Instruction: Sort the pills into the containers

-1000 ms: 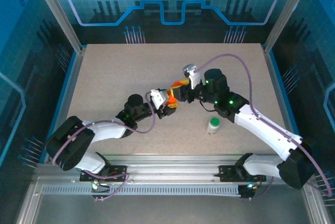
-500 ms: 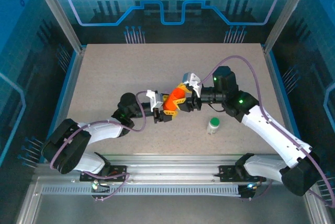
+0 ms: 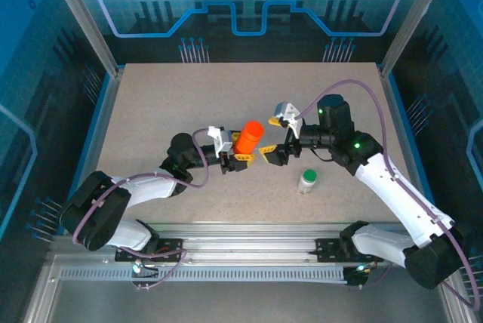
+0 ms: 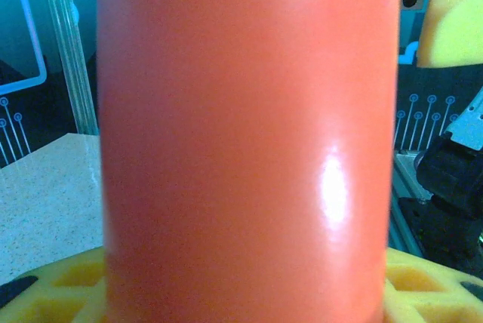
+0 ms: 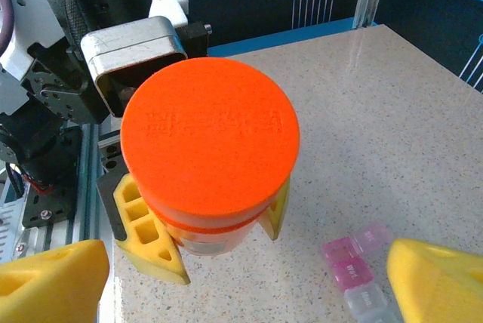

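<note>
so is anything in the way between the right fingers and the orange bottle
Nothing visible. The right fingers are open, with a bare gap between them and the cap. The left fingers grip the bottle. The pill box lies on the table off to one side, not between.

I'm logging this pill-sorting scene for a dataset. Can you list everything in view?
Orange bottle: one, orange with an orange cap, near the table's centre, gripped by the left gripper.
Small bottle: one, white with a green top, standing on the table near the right arm.
Pill box: one, pink and colourless joined compartments, lying on the table beside the orange bottle.
Table: one, speckled beige, inside a blue-walled enclosure.
Left gripper: yellow fingers, closed on the orange bottle's sides.
Right gripper: yellow fingers, open, facing the orange bottle's cap and apart from it.
</note>
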Tool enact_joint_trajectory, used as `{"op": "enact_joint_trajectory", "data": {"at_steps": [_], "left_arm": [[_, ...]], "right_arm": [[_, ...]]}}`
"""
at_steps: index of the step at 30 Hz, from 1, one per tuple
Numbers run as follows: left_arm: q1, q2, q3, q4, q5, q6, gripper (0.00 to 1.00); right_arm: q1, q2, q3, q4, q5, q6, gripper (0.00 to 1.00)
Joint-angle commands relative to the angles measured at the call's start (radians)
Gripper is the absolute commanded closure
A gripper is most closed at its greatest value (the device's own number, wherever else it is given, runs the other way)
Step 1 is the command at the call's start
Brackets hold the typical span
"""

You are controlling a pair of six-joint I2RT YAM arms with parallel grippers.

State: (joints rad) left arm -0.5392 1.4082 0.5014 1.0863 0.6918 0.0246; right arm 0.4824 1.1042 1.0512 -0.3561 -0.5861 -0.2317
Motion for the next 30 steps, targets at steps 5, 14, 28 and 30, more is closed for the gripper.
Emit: {"op": "enact_joint_trajectory", "data": {"at_steps": [5,14,28,30], "left_arm": [[0.007,0.001,0.005,0.025,-0.035,0.008,0.82],[0.008,-0.058,-0.015,-0.072,-0.177,0.063,0.82],[-0.005,-0.080,-0.041,-0.091,-0.451,0.100,0.82],[-0.021,-0.081,-0.038,-0.110,-0.524,0.125,0.82]], "right_arm": [[-0.019,-0.039,-0.008,-0.020,0.056,0.052,0.02],[-0.025,-0.053,0.033,0.017,0.181,0.217,0.02],[-0.020,-0.009,0.080,0.000,0.505,0.613,0.12],[-0.007,0.019,0.097,-0.013,0.507,0.672,0.14]]}}
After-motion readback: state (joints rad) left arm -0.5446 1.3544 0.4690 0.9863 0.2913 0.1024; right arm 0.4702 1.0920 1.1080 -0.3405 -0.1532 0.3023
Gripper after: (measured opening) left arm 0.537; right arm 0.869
